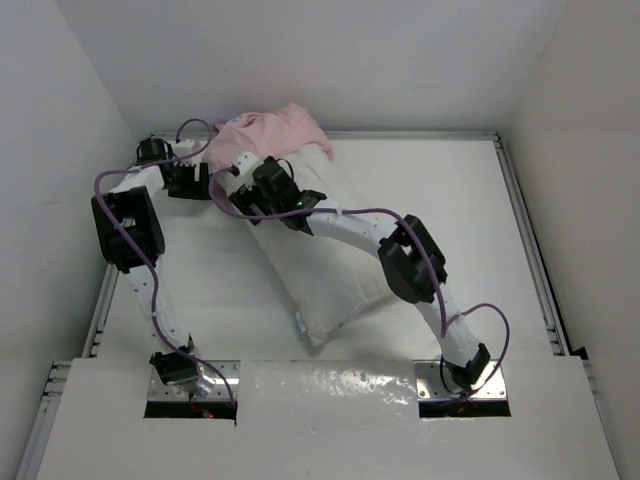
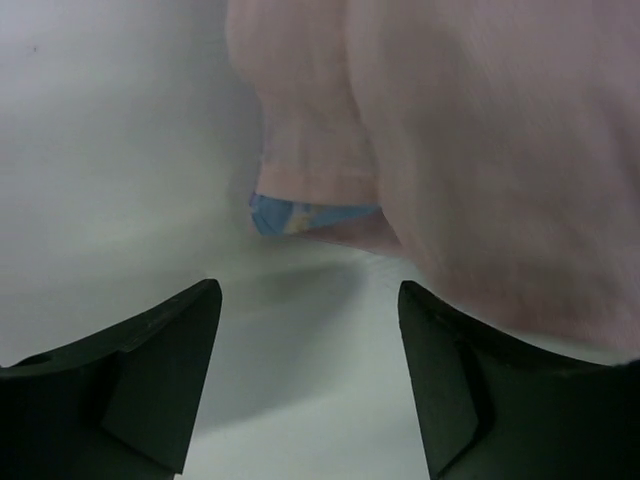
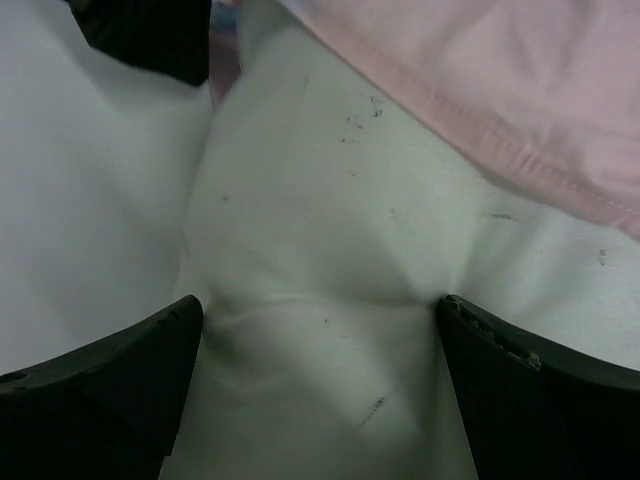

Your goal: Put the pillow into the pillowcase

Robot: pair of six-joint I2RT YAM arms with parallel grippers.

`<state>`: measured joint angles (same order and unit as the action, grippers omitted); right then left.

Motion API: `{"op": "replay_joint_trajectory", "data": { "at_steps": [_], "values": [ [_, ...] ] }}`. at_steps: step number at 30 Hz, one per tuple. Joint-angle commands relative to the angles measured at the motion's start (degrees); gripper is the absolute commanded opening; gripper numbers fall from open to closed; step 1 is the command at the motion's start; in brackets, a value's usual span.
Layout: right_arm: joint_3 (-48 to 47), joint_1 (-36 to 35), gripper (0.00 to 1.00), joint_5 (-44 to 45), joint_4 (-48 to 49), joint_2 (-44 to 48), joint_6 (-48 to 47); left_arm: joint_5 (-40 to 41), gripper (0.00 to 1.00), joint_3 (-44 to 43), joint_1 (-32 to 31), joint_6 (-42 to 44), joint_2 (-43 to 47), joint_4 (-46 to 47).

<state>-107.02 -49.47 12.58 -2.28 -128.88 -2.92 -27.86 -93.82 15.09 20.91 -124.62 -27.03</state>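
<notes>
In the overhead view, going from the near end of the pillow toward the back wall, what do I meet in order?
Blue tag → bare white pillow → pink pillowcase bunched over the pillow's far end.

Overhead top view, close wrist views, sharing pillowcase (image 1: 280, 128)

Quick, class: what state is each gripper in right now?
Left gripper: open, holding nothing; the pillowcase lies just ahead.
Right gripper: open, jaws either side of a bulge of the pillow.
</notes>
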Motion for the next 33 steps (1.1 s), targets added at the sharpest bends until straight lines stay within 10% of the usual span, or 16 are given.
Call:
{"op": "replay_joint_trajectory", "data": {
  "at_steps": [1, 10, 15, 21, 24, 33],
  "values": [
    [-2.93, -0.01, 0.99, 4.47, -1.41, -2.68, 1.07, 4.64, 0.70, -4.08, -2.60, 0.45, -1.93, 6.02],
    [4.09, 0.08, 0.99, 7.99, 0.52, -1.38, 4.68, 1.25, 0.63, -6.46, -4.02, -5.69, -6.16, 13.14],
    [6.04, 0.17, 0.84, 6.67, 1.93, -0.67, 4.59, -6.15, 0.00, -6.37, -4.02, -8.33, -6.43, 14.55],
    [1.12, 0.87, 0.19, 5.09, 0.52, -3.48, 7.74, -12.21, 0.00, 0.12, -3.93, -10.45, 1.55, 14.90],
    [0.33, 1.31, 0.02, 4.56, 4.11, -3.31, 9.50, -14.33, 0.00, 5.13, -4.02, -7.38, 8.93, 12.36],
    [-1.42, 5.35, 0.00, 15.59, 24.41, -0.67, 29.27, -20.83, 0.00, 9.19, -5.15, 2.11, 20.73, -2.40]
  ]
}}
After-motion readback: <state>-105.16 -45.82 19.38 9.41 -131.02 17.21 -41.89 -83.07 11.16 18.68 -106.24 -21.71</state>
